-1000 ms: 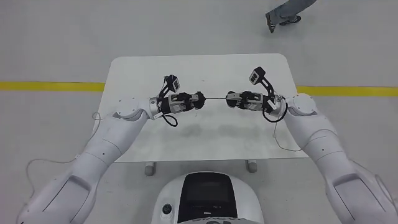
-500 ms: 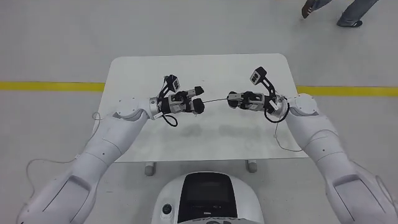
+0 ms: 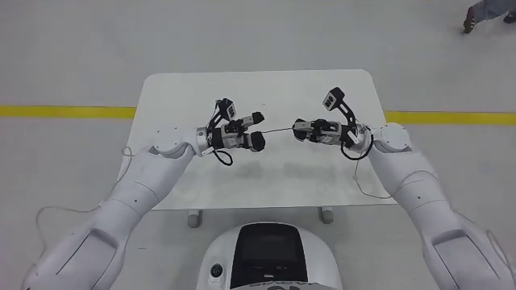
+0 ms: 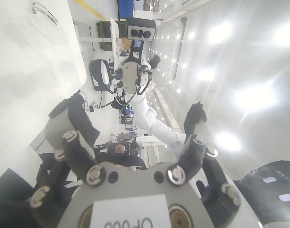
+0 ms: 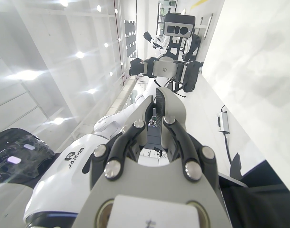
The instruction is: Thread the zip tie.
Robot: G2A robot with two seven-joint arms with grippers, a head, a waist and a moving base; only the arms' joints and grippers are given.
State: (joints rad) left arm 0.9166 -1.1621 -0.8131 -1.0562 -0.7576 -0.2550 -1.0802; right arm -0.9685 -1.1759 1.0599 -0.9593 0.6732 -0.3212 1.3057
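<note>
PHOTO: Over the ctr of the white table point(image 3: 177, 89), I am gripping 1 zip tie point(image 3: 280, 130) in my right claw point(image 3: 298, 129). Its fingers are pressing together on the tie's right-hand end w/ only a sliver of gap btwn them. The tie is showing as a thin dark line, long axis lying approx. parallel to the table's long edge. Its free tip is pointing straight across at my left claw point(image 3: 257, 129). The tip end is sitting a touch nearer my body than the gripped end, so the line is slanting slightly in the top view.

My left claw is standing wide open and gripping nothing. Its 2 dark-padded fingers point(image 3: 255, 118) are spreading apart, 1 on the far side of the tie's line and 1 on the near side. The tip is ending at the mouth of that gap; whether it is touching either pad, I cannot tell.

From the right wrist, my right claw point(image 5: 156, 94) is showing 2 fingers closing into a narrow wedge. It is aiming at the left claw point(image 5: 164, 70) opposite, jaws spread. From the left wrist, my left claw point(image 4: 135, 112) is framing the right claw point(image 4: 133, 77) btwn its 2 parted fingers point(image 4: 74, 117). The claws are facing each other nose to nose.

Count: 1 zip tie, 2 claws, 1 table, 2 yellow floor lines point(image 3: 64, 111), 1 level w/ the table and 1 farther off.
</note>
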